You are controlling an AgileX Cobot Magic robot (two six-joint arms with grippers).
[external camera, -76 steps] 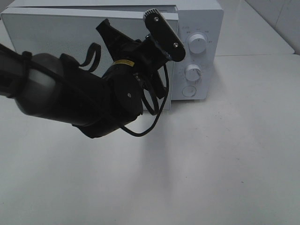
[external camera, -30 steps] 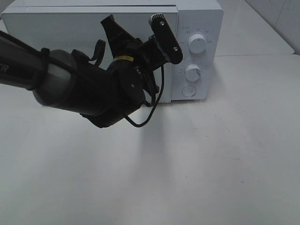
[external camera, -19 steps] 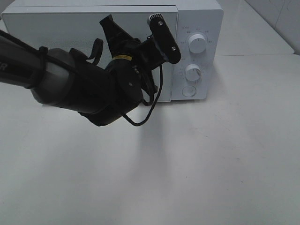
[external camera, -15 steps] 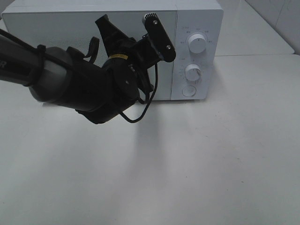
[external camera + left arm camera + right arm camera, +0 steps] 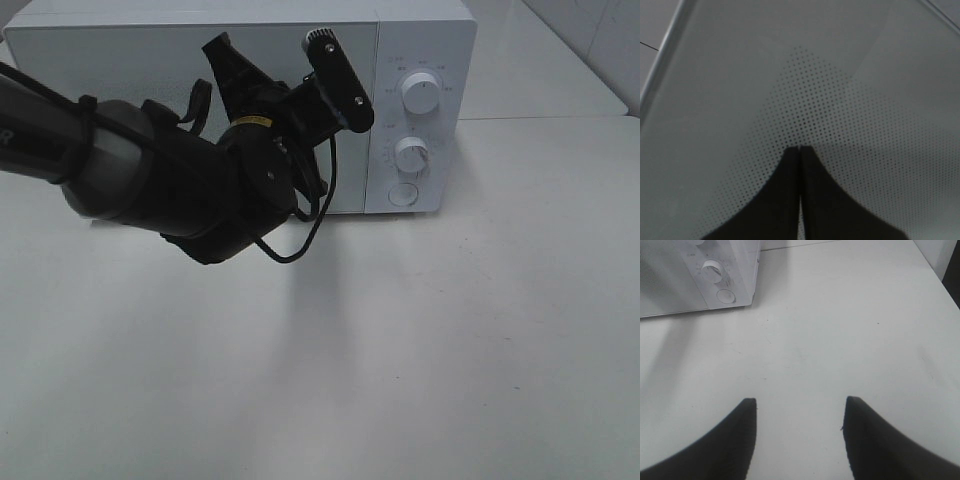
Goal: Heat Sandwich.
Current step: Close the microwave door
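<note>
Left claw (image 5: 799,156), pinched together, now has the microwave door (image 5: 120,60) pushed flush shut; right claw (image 5: 799,412) hangs apart, empty. Dials (image 5: 421,93) next, probably.

We see our right gripper (image 5: 799,400) with its two dark fingers spread wide apart and nothing between them, hanging over the bare white table (image 5: 850,315) well clear of the microwave (image 5: 685,280). Only the microwave's control corner shows, its knob (image 5: 714,269) sitting just above a round button (image 5: 725,295).
</note>
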